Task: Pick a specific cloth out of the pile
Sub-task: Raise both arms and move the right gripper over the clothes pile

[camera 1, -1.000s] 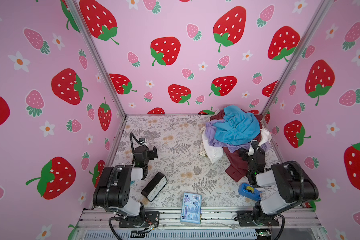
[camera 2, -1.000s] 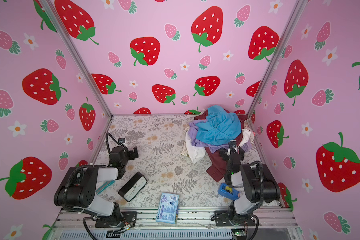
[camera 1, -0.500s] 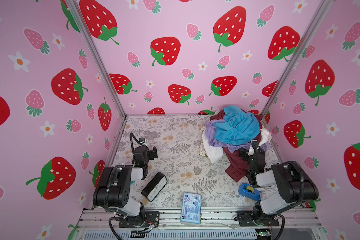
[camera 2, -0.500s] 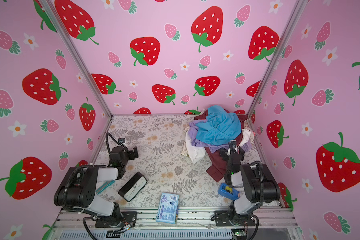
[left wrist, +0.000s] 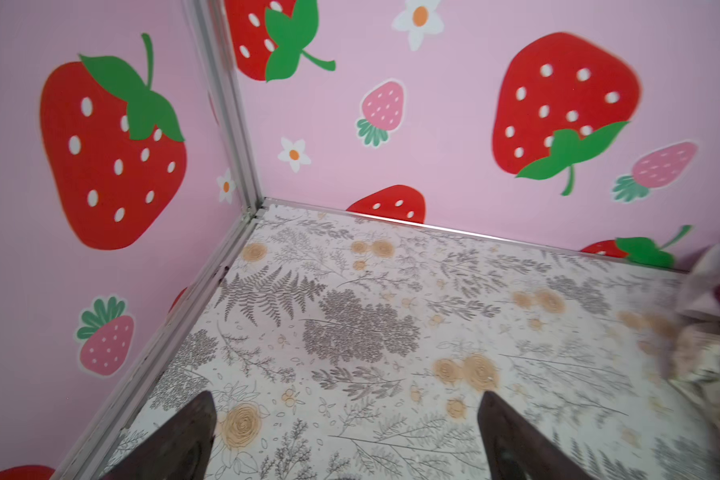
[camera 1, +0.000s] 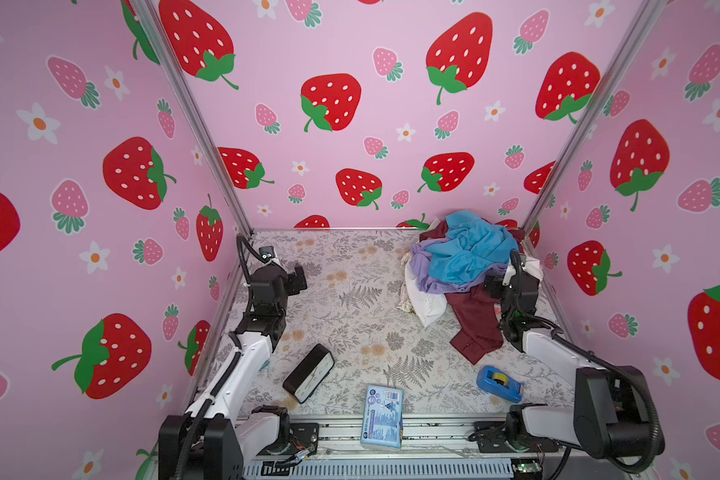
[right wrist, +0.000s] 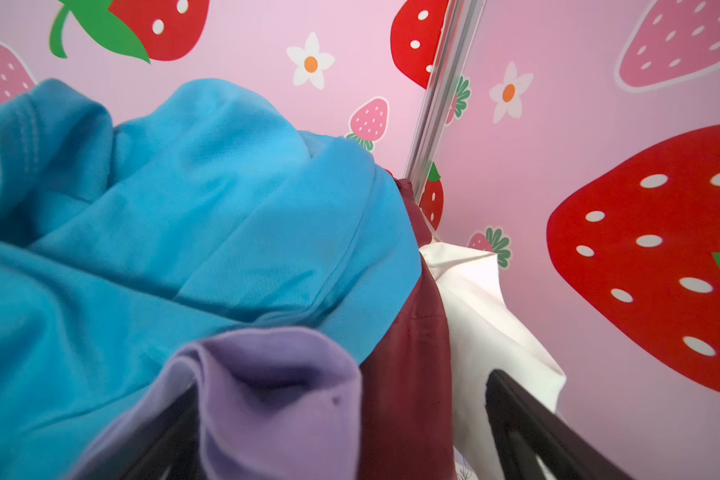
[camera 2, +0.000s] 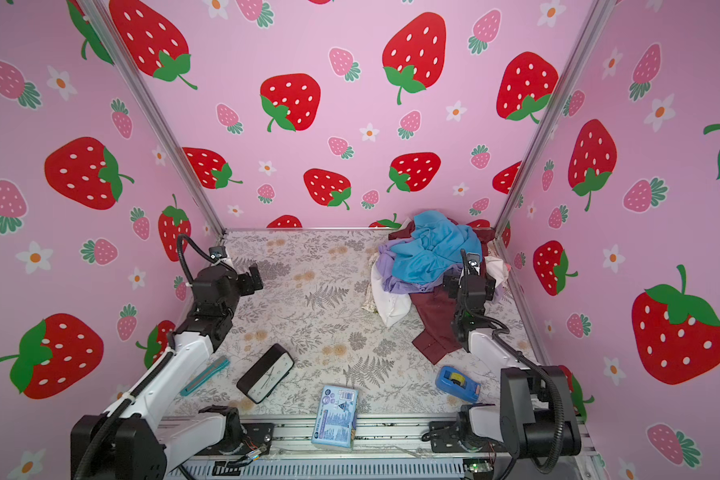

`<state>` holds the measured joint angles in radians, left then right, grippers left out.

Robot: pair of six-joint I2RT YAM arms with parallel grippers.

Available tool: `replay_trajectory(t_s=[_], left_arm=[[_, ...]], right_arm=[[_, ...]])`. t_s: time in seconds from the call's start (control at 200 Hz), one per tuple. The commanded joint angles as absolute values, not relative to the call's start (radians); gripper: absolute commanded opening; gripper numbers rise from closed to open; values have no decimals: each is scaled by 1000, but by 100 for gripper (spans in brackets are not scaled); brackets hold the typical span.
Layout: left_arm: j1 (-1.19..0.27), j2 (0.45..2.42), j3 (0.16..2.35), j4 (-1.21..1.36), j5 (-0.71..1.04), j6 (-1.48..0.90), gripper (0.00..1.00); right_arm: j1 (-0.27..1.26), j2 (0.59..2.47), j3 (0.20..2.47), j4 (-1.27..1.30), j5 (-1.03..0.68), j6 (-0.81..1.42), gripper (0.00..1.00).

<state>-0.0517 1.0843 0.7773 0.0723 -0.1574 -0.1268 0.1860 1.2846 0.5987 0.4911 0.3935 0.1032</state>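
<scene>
While I check both top views, I find the pile (camera 1: 466, 266) in the far right corner of the table (camera 1: 350, 291), against the back and right walls.

Item 1, the cloth (camera 1: 422, 266): pale lavender, in the middle layer of the pile. It lies under the blue garment (camera 1: 470, 249) and over a white garment (camera 1: 427, 305), and its edge shows along the pile's left and near sides. A maroon garment (camera 1: 474, 328) spills out of the pile toward the near edge.

Item 2, the right claw (right wrist: 341, 386): at the near right side of the pile, spread wide. In the right wrist view, a fold of the cloth and a strip of the maroon garment lie between its 2 fingers (right wrist: 516, 415). The claw is not pressed together on them. I cannot tell whether either finger touches the fabric.

Item 3, the left claw (left wrist: 346, 399): spread, over the bare floral surface on the left side, well apart from the pile.

Item 4, other objects on the near half of the table: a blue tape dispenser (camera 1: 499, 382) near the maroon hem, a blue packet (camera 1: 382, 417) at the near edge, and a black box (camera 1: 308, 378) to the left of it.
</scene>
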Motion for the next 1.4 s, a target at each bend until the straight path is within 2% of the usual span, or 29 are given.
replay_trajectory(t_s=[0.0, 0.085, 0.23, 0.555, 0.76, 0.901, 1.161, 1.396], left_arm=[[-58, 1038, 853, -202, 127, -159, 99], [-58, 1022, 879, -245, 346, -178, 99], [-60, 1041, 926, -306, 613, -187, 99], [-100, 1064, 937, -301, 979, -192, 99], [-145, 1011, 896, -262, 1001, -193, 99], [-163, 983, 865, -182, 1054, -231, 99], [-174, 1001, 819, -134, 1031, -246, 99], [-175, 1093, 831, -128, 996, -264, 99]], right_arm=[[219, 1242, 654, 183, 504, 168, 100], [236, 1214, 689, 102, 501, 180, 100], [258, 1180, 754, -9, 435, 204, 100], [389, 1203, 917, -226, 377, 199, 100], [510, 1263, 1013, -325, 339, 184, 100], [561, 1362, 1130, -365, 236, 177, 92], [641, 1606, 1344, -424, 226, 149, 77], [679, 1815, 1537, -476, 242, 153, 73]])
